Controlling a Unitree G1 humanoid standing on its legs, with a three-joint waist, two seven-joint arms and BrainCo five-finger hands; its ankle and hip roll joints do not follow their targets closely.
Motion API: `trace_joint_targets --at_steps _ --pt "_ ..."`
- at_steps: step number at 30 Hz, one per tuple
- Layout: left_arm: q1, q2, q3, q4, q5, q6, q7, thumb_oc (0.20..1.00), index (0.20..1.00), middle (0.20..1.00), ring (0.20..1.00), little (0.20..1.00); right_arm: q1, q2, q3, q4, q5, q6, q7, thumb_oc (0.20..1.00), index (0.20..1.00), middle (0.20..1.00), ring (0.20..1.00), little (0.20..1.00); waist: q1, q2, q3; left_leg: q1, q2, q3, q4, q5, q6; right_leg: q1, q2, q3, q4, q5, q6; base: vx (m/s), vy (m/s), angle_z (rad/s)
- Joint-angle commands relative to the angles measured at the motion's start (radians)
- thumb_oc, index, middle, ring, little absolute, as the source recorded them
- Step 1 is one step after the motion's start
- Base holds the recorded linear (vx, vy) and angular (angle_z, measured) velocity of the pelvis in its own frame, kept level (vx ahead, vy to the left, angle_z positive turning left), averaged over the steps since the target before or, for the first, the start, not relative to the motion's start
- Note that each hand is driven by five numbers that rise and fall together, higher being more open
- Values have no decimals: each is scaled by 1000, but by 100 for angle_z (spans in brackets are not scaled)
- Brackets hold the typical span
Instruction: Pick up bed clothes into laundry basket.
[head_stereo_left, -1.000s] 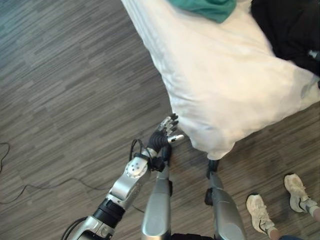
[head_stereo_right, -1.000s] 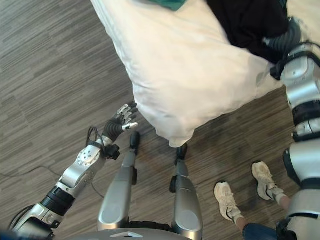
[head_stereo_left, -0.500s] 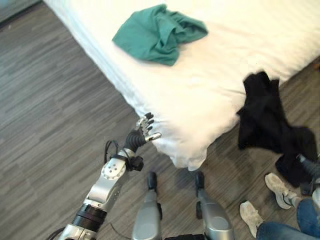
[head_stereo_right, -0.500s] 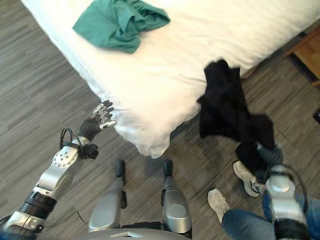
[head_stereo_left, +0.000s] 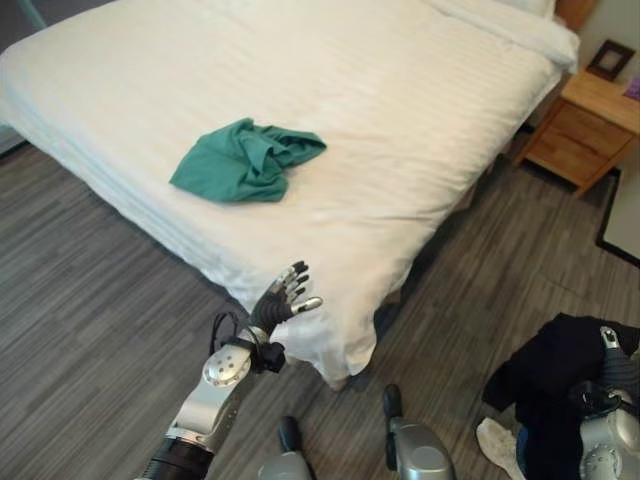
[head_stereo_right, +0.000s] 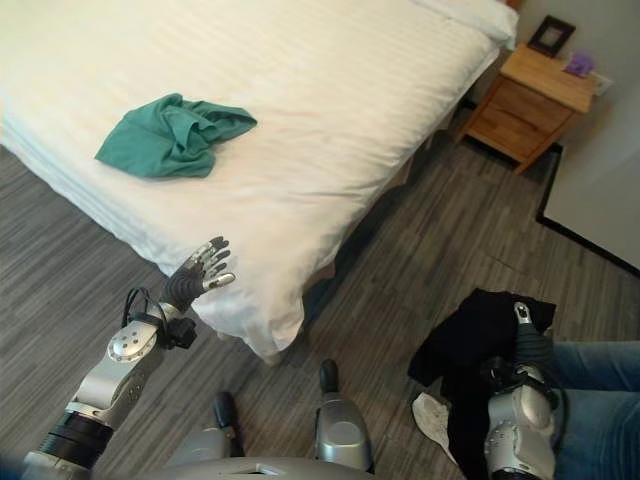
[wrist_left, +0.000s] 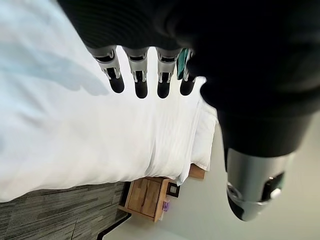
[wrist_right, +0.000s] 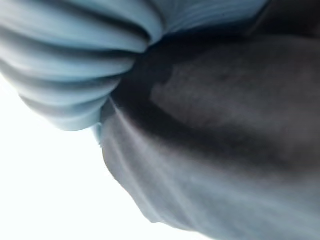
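Note:
A crumpled green garment (head_stereo_left: 245, 160) lies on the white bed (head_stereo_left: 380, 120), near its left side. My left hand (head_stereo_left: 285, 295) is held up by the bed's near corner, open, with its fingers (wrist_left: 141, 82) straight and nothing in them. A black garment (head_stereo_right: 475, 345) hangs bunched around my right hand (head_stereo_right: 535, 350), low at the right above the floor and off the bed. In the right wrist view, dark cloth (wrist_right: 225, 125) lies right against the camera and covers that hand.
A wooden nightstand (head_stereo_right: 530, 105) with a small picture frame (head_stereo_right: 548, 35) stands beyond the bed's far right corner. A person in jeans (head_stereo_right: 600, 400) and a white shoe (head_stereo_right: 430, 420) stands close to my right arm. Grey wood floor (head_stereo_left: 90, 330) surrounds the bed.
The camera has swung up, so more of the bed shows. The black garment has come off the bed with my right hand and now hangs low at the right. My left hand has risen and turned a little, still open.

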Motion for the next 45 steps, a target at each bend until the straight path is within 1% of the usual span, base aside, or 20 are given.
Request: trace_joint_targets --at_steps 1,2,3,5,8,9,12,13,16,18,20,23,26,27,33,37,39,42,43,45 --pt "-24 -11 71 -37 4 -50 14 1000 1000 1000 1000 1000 -85 -27 22 -184 177 -113 69 200 200 200 200 200 40 54 -45 46 -64 -15 48 -127 82 -67 19 -116 243 23 -32 -34 -66 -50" --pt "-21 -8 72 -39 4 -49 14 1000 1000 1000 1000 1000 -83 -24 24 -186 178 -113 69 200 200 200 200 200 38 52 -44 48 -62 -16 49 -128 80 -59 21 -118 234 25 -33 37 -164 -51" --pt "-16 -5 94 -51 26 -55 19 1000 1000 1000 1000 1000 -75 -16 70 -213 179 -97 77 200 200 200 200 200 63 39 -69 44 -69 4 50 -131 71 4 37 -138 131 4 -44 42 -165 -41" --pt "-24 7 127 -48 59 -64 37 1000 1000 1000 1000 1000 -51 -12 102 -235 160 -73 94 200 200 200 200 200 67 42 -86 36 -56 10 67 -117 56 7 66 -118 106 2 -62 62 -214 -45" --pt "-59 37 189 -53 105 -62 83 1000 1000 1000 1000 1000 -37 -25 142 -244 138 -45 106 200 200 200 200 200 72 32 -85 -20 6 9 241 -126 23 62 113 -119 50 -45 -114 65 -242 -15" --pt "-60 37 190 -53 106 -62 84 1000 1000 1000 1000 1000 -38 -25 142 -243 138 -45 106 200 200 200 200 200 71 31 -85 -28 8 8 248 -124 22 60 114 -121 46 -40 -117 20 -218 -12" --pt "-156 67 203 -20 134 -61 118 1000 1000 1000 1000 1000 -21 -46 138 -246 131 -38 103 200 200 200 200 200 80 32 -43 -151 76 -52 518 -13 -33 118 142 -139 24 -67 -175 -11 -194 13" --pt "-181 76 212 2 142 -65 143 1000 1000 1000 1000 1000 -19 -45 146 -244 136 -28 104 200 200 200 200 200 85 38 -37 -170 70 -94 553 -5 -37 134 147 -133 19 -80 -181 21 -85 28" --pt "-264 101 219 96 163 -57 201 1000 1000 1000 1000 1000 -22 -61 147 -241 137 -14 104 200 200 200 200 200 77 36 -39 -249 68 -125 494 -3 -32 162 130 -124 -15 -82 -169 67 19 -1" --pt "-346 171 216 164 269 -42 248 1000 1000 1000 1000 1000 -26 -81 153 -248 143 -11 111 200 200 200 200 200 78 37 -42 -266 79 -125 423 -12 -35 186 132 -110 -31 -89 -160 161 47 -10" --pt "-458 265 183 285 351 -23 283 1000 1000 1000 1000 1000 -43 -112 170 -239 146 -17 117 200 200 200 200 200 90 45 -36 -285 55 -174 299 44 -46 197 142 -79 -39 -93 -153 175 83 -20" --pt "-590 376 137 430 446 16 346 1000 1000 1000 1000 1000 -35 -139 202 -245 146 -20 119 200 200 200 200 200 79 55 -36 -283 58 -207 225 81 -67 211 144 -51 -43 -103 -141 165 106 -51" --pt "-788 485 34 662 522 43 363 1000 1000 1000 1000 1000 18 -134 218 -245 160 -11 138 200 200 200 200 200 44 52 -59 -247 60 -156 170 76 -59 230 133 -26 -69 -106 -123 209 164 -40" --pt "-801 486 22 671 521 40 363 1000 1000 1000 1000 1000 18 -130 216 -245 160 -11 139 200 200 200 200 200 48 48 -59 -247 59 -155 168 77 -59 229 132 -25 -69 -106 -123 179 171 -26" --pt "-1170 539 -228 1026 558 60 364 1000 1000 1000 1000 1000 -6 -140 290 -235 209 -20 178 200 200 200 200 200 1 -27 -55 -282 63 -103 188 57 -41 163 119 20 -69 -78 -99 89 81 -21" --pt "-1295 524 -322 1072 559 50 370 1000 1000 1000 1000 1000 -41 -148 334 -231 228 -34 187 200 200 200 200 200 -10 -60 -28 -324 58 -101 181 62 -31 109 119 21 -65 -61 -88 -10 48 -14" --pt "-1395 517 -404 1115 581 55 393 1000 1000 1000 1000 1000 -78 -165 375 -236 238 -45 186 200 200 200 200 200 -26 -93 8 -373 62 -101 170 75 -26 36 125 23 -52 -40 -81 -86 43 -4" --pt "-1440 517 -442 1140 596 60 397 1000 1000 1000 1000 1000 -93 -173 386 -238 246 -54 185 200 200 200 200 200 -34 -108 19 -399 64 -98 164 83 -25 5 128 21 -47 -31 -78 -66 41 -3" --pt "-1495 529 -491 1165 634 82 411 1000 1000 1000 1000 1000 -95 -192 397 -254 239 -57 186 200 200 200 200 200 -46 -138 42 -428 70 -95 156 82 -22 -37 130 20 -49 -13 -70 -45 38 -14" --pt "-1530 534 -517 1203 680 104 423 1000 1000 1000 1000 1000 -77 -188 404 -261 226 -63 193 200 200 200 200 200 -63 -170 46 -459 76 -91 142 93 -23 -76 141 12 -59 13 -64 -56 44 -9"
